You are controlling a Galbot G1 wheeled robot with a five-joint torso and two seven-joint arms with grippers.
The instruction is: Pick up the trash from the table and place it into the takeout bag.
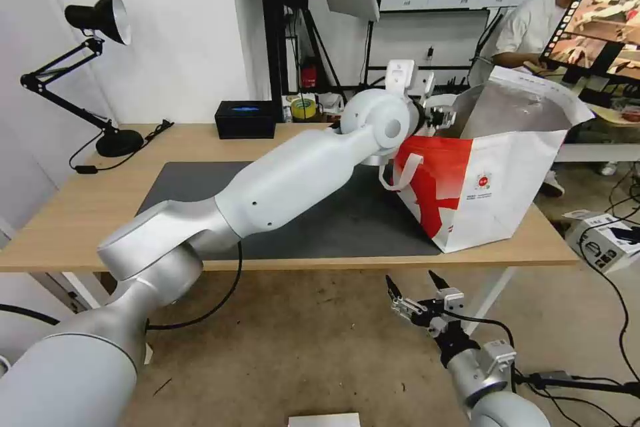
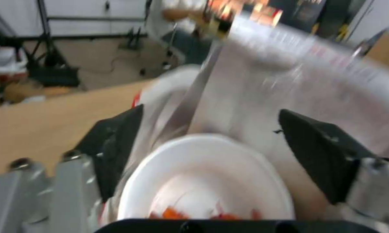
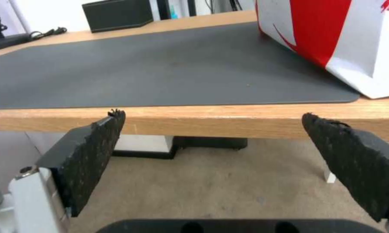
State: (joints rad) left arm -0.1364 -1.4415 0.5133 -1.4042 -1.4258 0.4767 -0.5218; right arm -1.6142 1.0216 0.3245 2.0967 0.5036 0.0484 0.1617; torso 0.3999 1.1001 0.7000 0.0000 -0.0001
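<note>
Across the long light-wood desk (image 1: 80,213), the left arm stretches to the red-and-white foil-lined takeout bag (image 1: 493,193), left gripper (image 2: 211,145) spread above the white round bowl (image 2: 207,178); the right gripper (image 1: 413,288) hangs open below the desk edge.

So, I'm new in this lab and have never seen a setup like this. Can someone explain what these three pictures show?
It is a wheeled robot with two arms. The wide picture comes from a camera on its head. The other two come from cameras on its wrists, looking out past the black fingers. The left arm reaches across the table, and the left end effector is at the mouth of the takeout bag. Its wrist camera shows open fingers above a white bowl with red scraps, inside the foil lining; they do not seem to grip it. The right end effector hangs open below the table's front edge, holding nothing. Also on the table are a dark mat, a black box and a desk lamp.
</note>
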